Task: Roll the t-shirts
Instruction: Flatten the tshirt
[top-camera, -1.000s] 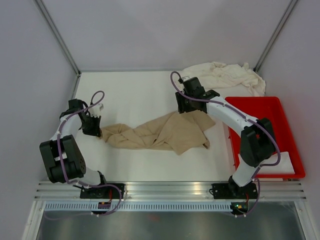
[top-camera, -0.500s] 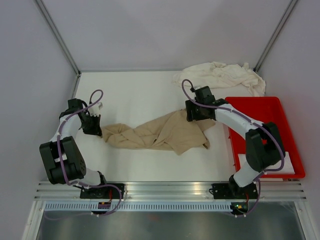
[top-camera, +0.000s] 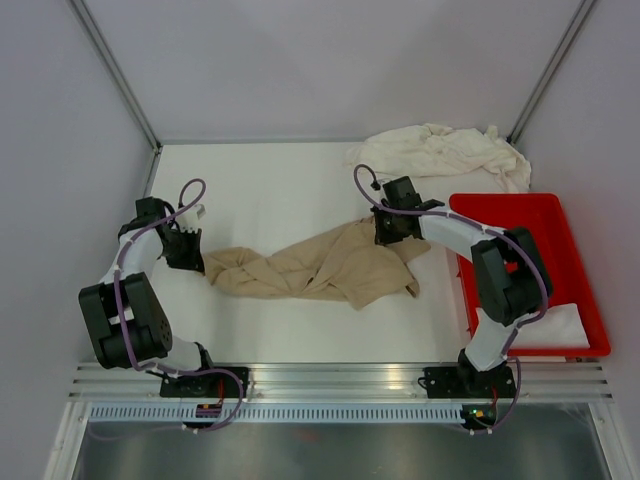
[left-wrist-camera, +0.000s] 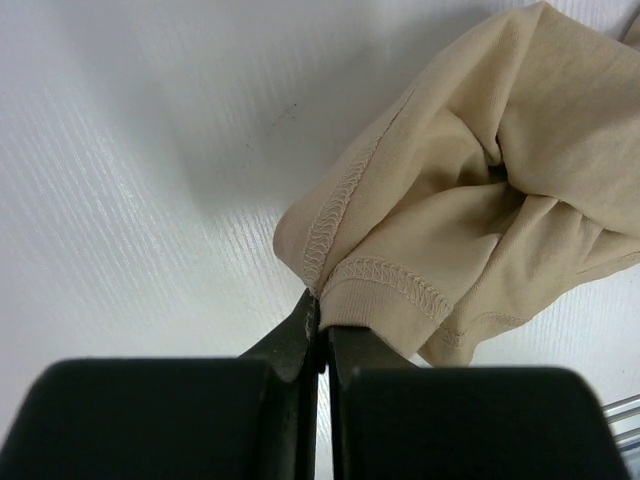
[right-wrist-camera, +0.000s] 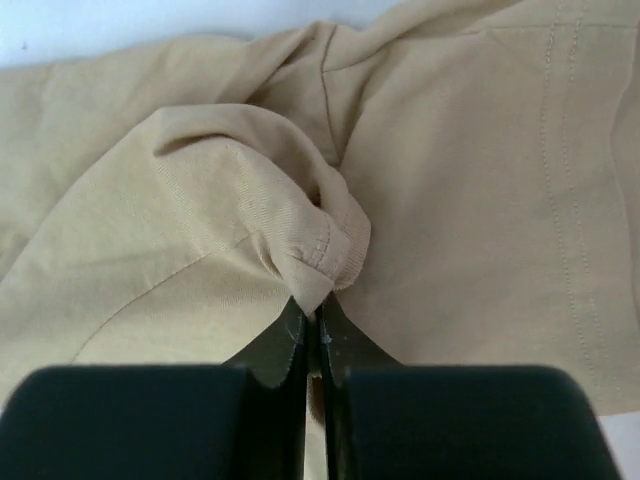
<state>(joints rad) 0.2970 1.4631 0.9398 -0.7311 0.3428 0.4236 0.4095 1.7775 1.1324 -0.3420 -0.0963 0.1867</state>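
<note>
- Left wrist: I see the left gripper (left-wrist-camera: 318, 306) clamped on the stitched hem of the tan t-shirt (left-wrist-camera: 500, 170).
- Right wrist: the right gripper (right-wrist-camera: 312, 316) pinches a bunched fold (same shirt).

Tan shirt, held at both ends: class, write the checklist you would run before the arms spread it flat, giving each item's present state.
1. Left gripper shut on tan shirt hem: ok.
2. Right gripper shut on a stitched fold: ok.
3. Shirt lying flat: not ok, bunched and twisted.
4. Shirt apart from tray: ok.
5. Shirt apart from cream shirts: ok.
6. Grips at matching corners: cannot tell.
</note>
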